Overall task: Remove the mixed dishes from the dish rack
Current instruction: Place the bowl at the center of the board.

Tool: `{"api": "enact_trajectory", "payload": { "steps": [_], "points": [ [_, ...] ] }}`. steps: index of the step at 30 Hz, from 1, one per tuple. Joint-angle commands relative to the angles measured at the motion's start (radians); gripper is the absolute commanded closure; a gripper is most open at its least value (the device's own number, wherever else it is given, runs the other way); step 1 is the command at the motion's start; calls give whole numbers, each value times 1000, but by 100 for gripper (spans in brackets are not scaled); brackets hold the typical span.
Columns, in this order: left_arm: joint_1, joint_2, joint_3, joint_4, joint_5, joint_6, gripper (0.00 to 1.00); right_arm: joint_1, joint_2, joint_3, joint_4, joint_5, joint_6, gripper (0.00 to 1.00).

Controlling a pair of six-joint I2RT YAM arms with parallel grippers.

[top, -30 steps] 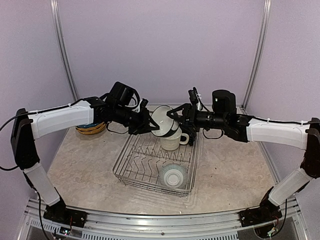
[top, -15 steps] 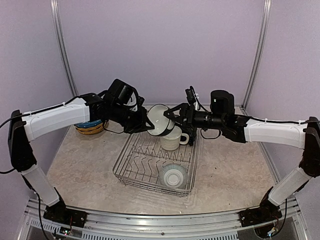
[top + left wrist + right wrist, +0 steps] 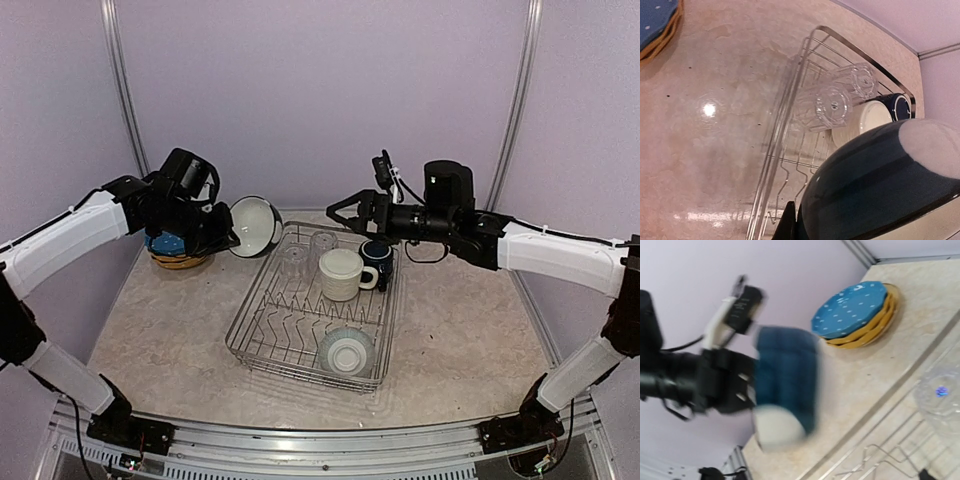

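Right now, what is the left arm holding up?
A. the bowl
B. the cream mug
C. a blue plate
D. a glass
A: the left gripper is shut on the bowl, in the air left of the rack, while the cream mug and glasses sit in the rack and the plates lie stacked on the table.

Even bright light; glare spot on table (image 3: pixel 709 109); bowl (image 3: pixel 785 385) motion-blurred.

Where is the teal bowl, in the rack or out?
Out: the left gripper holds the teal bowl on its side, left of the dish rack.
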Motion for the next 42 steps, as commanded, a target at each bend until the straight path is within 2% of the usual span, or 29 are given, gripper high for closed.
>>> {"api": "enact_trajectory", "payload": {
  "steps": [1,7,12,15,24,32,42],
  "points": [
    [118,-168,-95,-124,-115,-19,100,-8,-36,17,-133,61,-92,0],
    [386,-325,-285,-228,-80,-20,100,-10,-26,10,-201,79,-140,0],
    [623,-407,-451,-187,6,-75,100,-7,-10,19,-268,51,-193,0],
    [703,-395,-500,-142,27,-99,100,5,-4,26,-332,74,-234,0],
    [767,-156,-462,-49,23,-94,100,96,52,95,-575,260,-337,0],
    [810,-6,-438,-1,-7,-104,100,139,79,112,-601,286,-335,0],
    [815,64,-437,0,-55,-131,93,154,101,127,-638,313,-349,0]
  ]
}}
